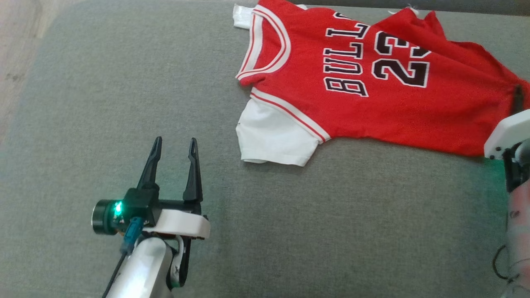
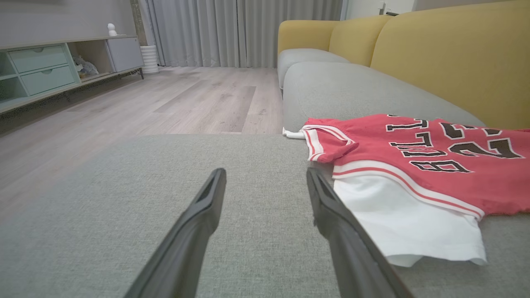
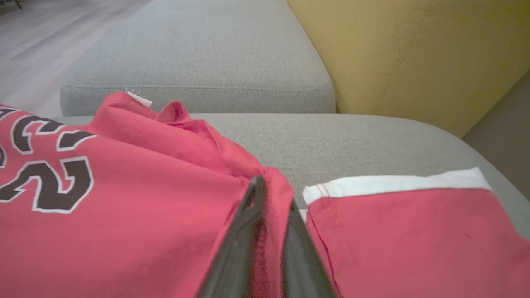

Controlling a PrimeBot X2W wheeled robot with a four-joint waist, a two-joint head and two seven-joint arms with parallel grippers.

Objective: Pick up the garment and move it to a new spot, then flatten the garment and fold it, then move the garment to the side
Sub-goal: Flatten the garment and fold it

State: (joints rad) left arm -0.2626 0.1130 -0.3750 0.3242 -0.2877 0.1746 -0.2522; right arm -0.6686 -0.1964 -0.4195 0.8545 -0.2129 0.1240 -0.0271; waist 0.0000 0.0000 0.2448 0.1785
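We see the jersey (image 1: 372, 95) lying front up on the grey cushion (image 1: 290, 231), along its far edge, from abt the middle out to the right side. Neck and white sleeve (image 1: 277, 140) point left, hem right. Lettering and "23" are in plain sight. The hem end is rumpled, w/ a white tag (image 3: 138, 99) poking up at the far edge.

R claw (image 3: 271, 198) is almost closed, its two fingers pinching a fold of the jersey's red hem btw them. Just beside it lies another red cloth (image 3: 414, 240) w/ a plain white edge, flat on the cushion. We can't tell if it touches the jersey. A yellow backrest (image 3: 393, 54) rises behind.

L claw (image 1: 175, 140) is spread wide, nothing in it, over bare cushion toward the near-left corner. It's apart from the sleeve, which lies off to its right. We can't tell if its tips touch the cushion.
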